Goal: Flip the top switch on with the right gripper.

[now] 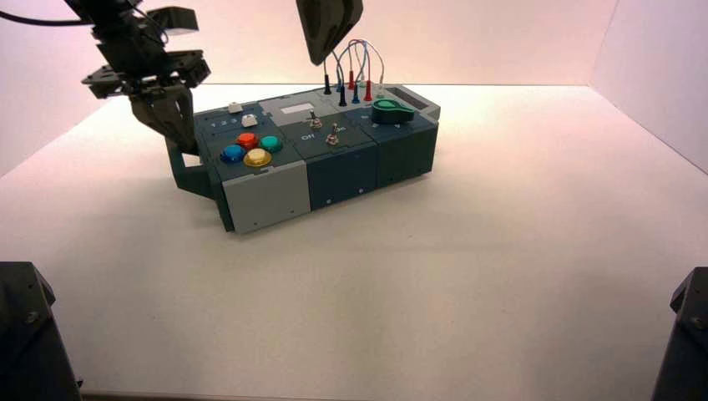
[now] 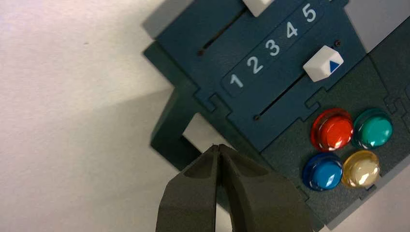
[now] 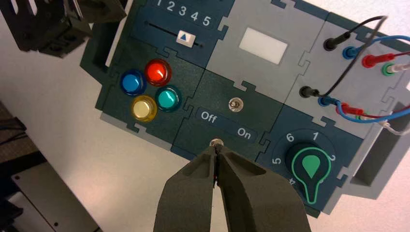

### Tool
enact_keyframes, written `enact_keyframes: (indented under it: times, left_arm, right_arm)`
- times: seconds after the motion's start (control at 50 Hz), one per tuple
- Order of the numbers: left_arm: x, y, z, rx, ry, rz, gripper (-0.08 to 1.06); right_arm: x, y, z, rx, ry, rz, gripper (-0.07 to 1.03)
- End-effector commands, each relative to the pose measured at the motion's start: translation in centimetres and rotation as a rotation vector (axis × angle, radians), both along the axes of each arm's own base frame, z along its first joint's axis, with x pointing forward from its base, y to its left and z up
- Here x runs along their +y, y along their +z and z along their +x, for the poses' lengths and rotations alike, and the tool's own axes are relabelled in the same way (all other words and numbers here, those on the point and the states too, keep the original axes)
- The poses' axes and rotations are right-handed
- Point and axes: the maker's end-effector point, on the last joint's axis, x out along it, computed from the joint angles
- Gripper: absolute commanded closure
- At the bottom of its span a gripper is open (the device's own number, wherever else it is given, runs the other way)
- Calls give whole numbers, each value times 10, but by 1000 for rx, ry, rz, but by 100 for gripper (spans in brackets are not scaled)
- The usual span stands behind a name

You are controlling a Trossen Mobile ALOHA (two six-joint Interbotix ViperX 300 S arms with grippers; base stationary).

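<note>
Black right tool (image 3: 216, 149), fingers together and empty, hung above box (image 1: 351, 175). Top switch (image 3: 236, 104), bare metal, stood on far side of Off/On label (image 3: 226, 124). Approach likely in hand; next move: tip to lever, push toward On. Left tool (image 2: 218, 147) waited by box's left end.

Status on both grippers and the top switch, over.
Right gripper closed, above the box by the top switch. Top switch untouched, right gripper over it. Left gripper closed, at the box's left end, clear of the switches.
</note>
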Motion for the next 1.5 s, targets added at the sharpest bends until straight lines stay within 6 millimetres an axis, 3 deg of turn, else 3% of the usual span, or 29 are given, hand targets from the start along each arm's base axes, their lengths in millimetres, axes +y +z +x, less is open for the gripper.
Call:
enact_keyframes:
  times: [0.02, 0.5, 0.78, 1.1, 1.5]
  left_arm:
    - [3, -5, 4, 3, 4, 5, 101]
    - [5, -10, 12, -32, 14, 16, 101]
    - [0, -15, 12, -34, 3, 21, 101]
    - [-17, -20, 15, -49, -46, 25, 101]
    - [-17, -19, 16, -54, -46, 25, 101]
  right_arm:
    - [10, 13, 9, -38, 16, 24, 98]
    - [26, -16, 30, 10, -6, -16, 98]
    - [26, -34, 28, 41, -22, -39, 98]
    - [22, -38, 31, 46, -33, -43, 98]
    - [20, -55, 45, 44, -88, -37, 98]
